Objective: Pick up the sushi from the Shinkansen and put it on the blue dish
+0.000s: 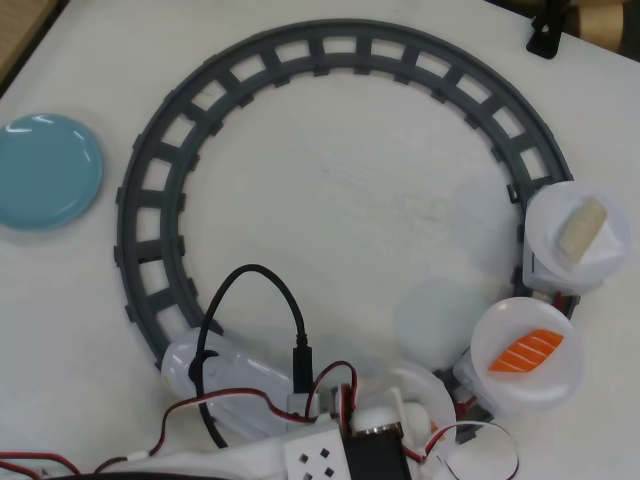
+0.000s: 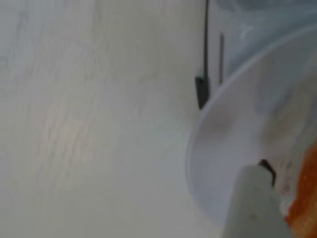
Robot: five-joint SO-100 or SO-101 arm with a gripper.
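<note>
The white Shinkansen (image 1: pixel 228 372) stands on the grey ring track at the bottom of the overhead view, its cars trailing to the right. My arm (image 1: pixel 352 445) covers the first car's white plate (image 1: pixel 432 392). The wrist view is blurred and very close. It shows that plate's rim (image 2: pixel 213 148), one pale gripper finger (image 2: pixel 252 203) over it, and an orange piece (image 2: pixel 304 198) at the right edge, likely the sushi. The finger is right beside the piece; I cannot tell whether they touch or how the jaws stand. The blue dish (image 1: pixel 45 170) lies empty at far left.
The grey track (image 1: pixel 150 200) circles the table's middle. Two more train plates stand at right: one with a deep orange-red striped piece (image 1: pixel 527 350), one with a whitish-beige piece (image 1: pixel 582 230). A black cable (image 1: pixel 250 275) loops over the train's nose. A dark clamp (image 1: pixel 548 30) sits top right.
</note>
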